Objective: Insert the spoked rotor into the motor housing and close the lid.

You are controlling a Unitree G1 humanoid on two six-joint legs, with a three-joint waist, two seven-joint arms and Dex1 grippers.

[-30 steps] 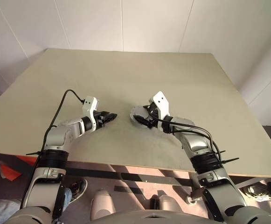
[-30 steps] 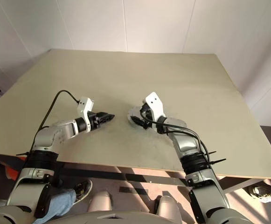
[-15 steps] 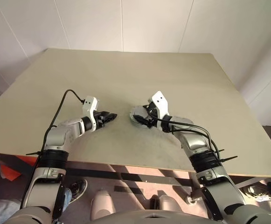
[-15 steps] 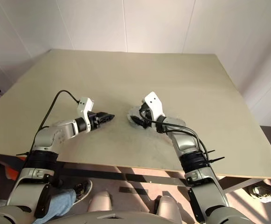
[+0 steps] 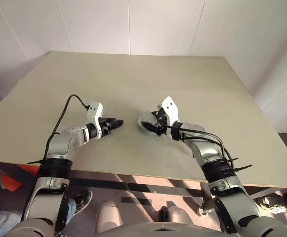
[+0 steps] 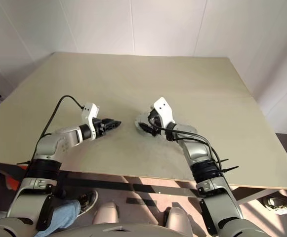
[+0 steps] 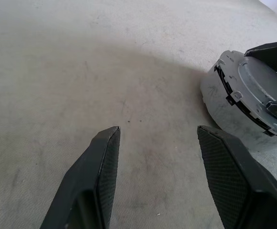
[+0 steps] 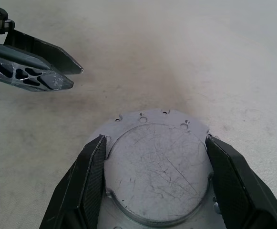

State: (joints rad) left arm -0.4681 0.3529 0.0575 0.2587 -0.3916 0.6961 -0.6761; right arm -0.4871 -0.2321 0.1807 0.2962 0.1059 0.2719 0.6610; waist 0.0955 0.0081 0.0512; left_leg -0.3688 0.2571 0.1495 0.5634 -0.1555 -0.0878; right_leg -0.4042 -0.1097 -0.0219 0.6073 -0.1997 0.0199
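The round silver metal motor housing lies on the pale beige table, near the table's middle and towards the robot's edge. In the right wrist view its flat, scratched silver face shows, ringed by a flange with small holes; from this side no windings can be seen, and neither the rotor nor the lid can be told apart.

The right gripper has its two black fingers spread wide, one on either side of the housing's raised round face. The pads stand at or against its edge. Whether they press on it cannot be told, so the hold is not certain. In the left wrist view the housing sits flat on the table, with the right gripper's black fingertips at its far rim.

The left gripper is released, its fingers parted with bare table between them, and it grasps nothing. It hovers just above the tabletop, pointing towards the housing. The housing lies ahead of this gripper and off to the robot's right, near but apart from it. In the head views the left gripper and the housing are separated by a strip of bare table.
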